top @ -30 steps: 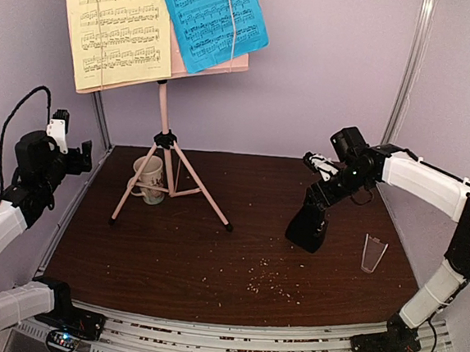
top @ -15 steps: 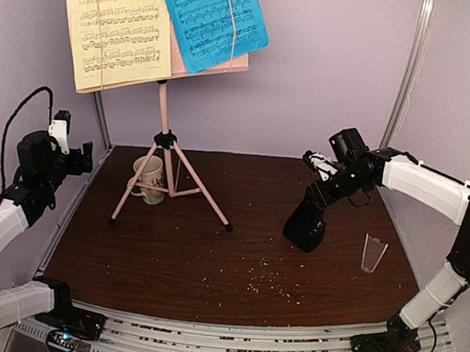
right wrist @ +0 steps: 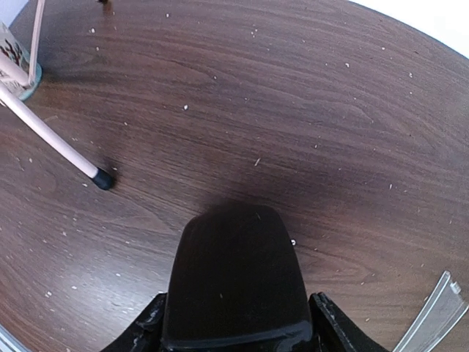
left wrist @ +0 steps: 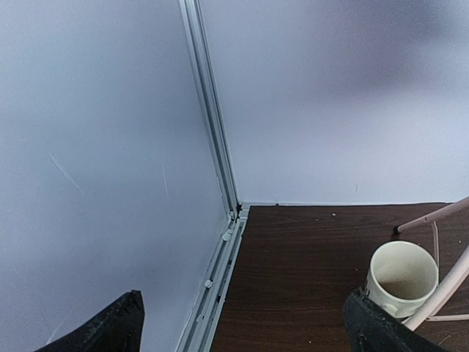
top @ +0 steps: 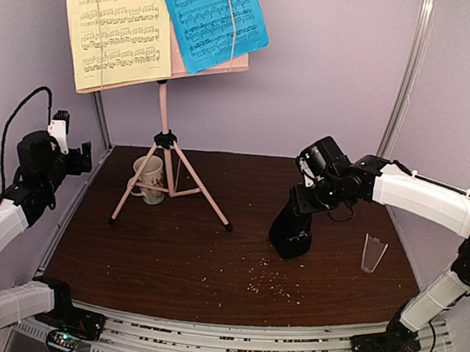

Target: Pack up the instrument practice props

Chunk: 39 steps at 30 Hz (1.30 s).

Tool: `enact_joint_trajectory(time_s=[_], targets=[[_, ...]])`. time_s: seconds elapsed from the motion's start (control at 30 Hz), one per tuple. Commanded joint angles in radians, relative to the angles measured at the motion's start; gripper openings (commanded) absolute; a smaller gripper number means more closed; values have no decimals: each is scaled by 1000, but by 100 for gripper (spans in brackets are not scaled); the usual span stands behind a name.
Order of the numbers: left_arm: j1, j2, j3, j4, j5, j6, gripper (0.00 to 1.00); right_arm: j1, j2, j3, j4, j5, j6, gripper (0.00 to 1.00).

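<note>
A black pyramid metronome (top: 290,230) leans tilted right of the table's middle, and my right gripper (top: 305,200) is shut on its upper part. In the right wrist view the metronome (right wrist: 234,286) fills the gap between the right gripper's (right wrist: 236,317) fingers. Its clear plastic cover (top: 372,252) stands apart to the right, on the table. The pink music stand (top: 165,108) stands at the back left on tripod legs, holding a yellow page (top: 116,26) and a blue page (top: 209,17). My left gripper (top: 72,158) hangs open and empty by the left wall.
A beige mug (top: 148,178) sits between the stand's legs; in the left wrist view the mug (left wrist: 401,277) is at the lower right. One stand leg tip (right wrist: 102,178) lies left of the metronome. Crumbs (top: 271,286) dot the front of the table. Walls close in at left, back and right.
My right gripper has closed onto the metronome and carried it leftward and a little nearer, away from the clear cover. The left arm has stayed still.
</note>
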Motion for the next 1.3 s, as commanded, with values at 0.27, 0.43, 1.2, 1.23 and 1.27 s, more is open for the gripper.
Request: enact_joint_trajectory(time_s=[0.27,0.43,1.2,1.23,1.27], targets=[[5,-8,1,40,-22,-9,98,269,24,91,86,297,313,41],[5,-11,2,38,-27,-9,98,315,83,160,57,317,340,40],[3,0,-4,11,-36,-35,98,381,41,195,161,287,350,84],[3,-2,-5,13,-35,-34,98,381,15,187,171,288,338,87],[3,-5,-6,13,-34,-34,98,379,-11,175,178,288,331,89]])
